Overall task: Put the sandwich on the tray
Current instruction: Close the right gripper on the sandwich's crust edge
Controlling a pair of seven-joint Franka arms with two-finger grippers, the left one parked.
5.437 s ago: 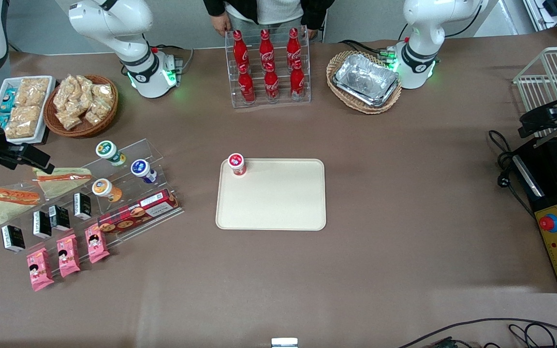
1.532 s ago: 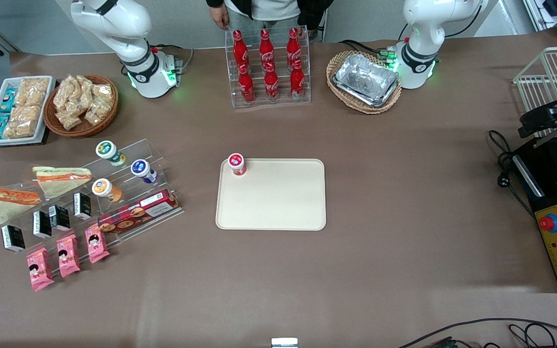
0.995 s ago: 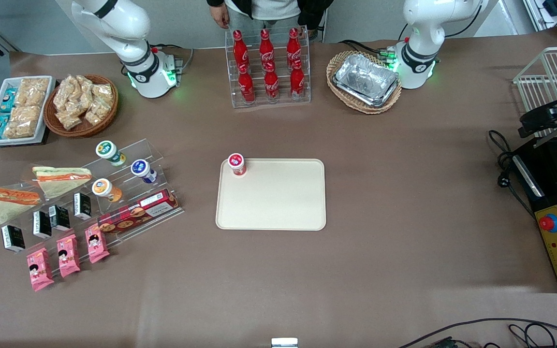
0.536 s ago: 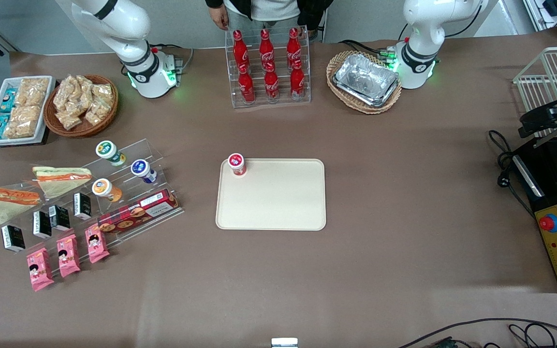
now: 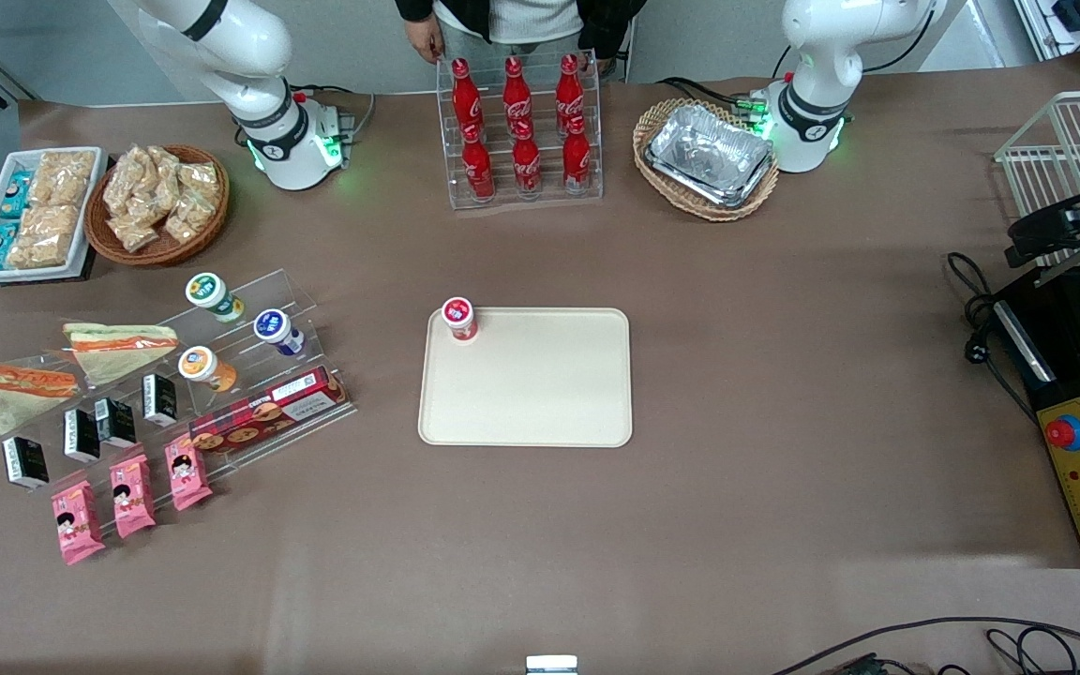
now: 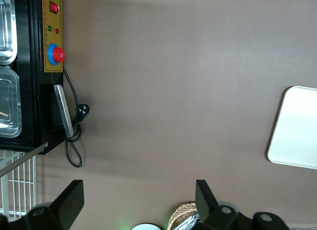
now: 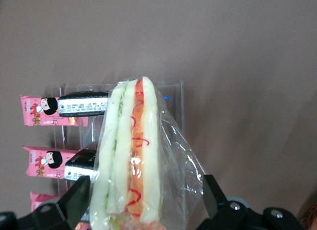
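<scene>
Orange-filled sandwich (image 7: 131, 155) sits below my open gripper (image 7: 143, 200) fingers, not yet grasped. Next I should lower, close, lift, and carry it to the tray (image 5: 526, 394).

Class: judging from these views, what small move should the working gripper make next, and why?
Probably lower toward the sandwich: the gripper sits with open fingers above the wrapped wedge on the acrylic rack, and the tray holds only a red-capped cup.

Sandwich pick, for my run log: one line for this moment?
phase: approach | end effector: open, above sandwich on rack | tray: no sandwich
</scene>
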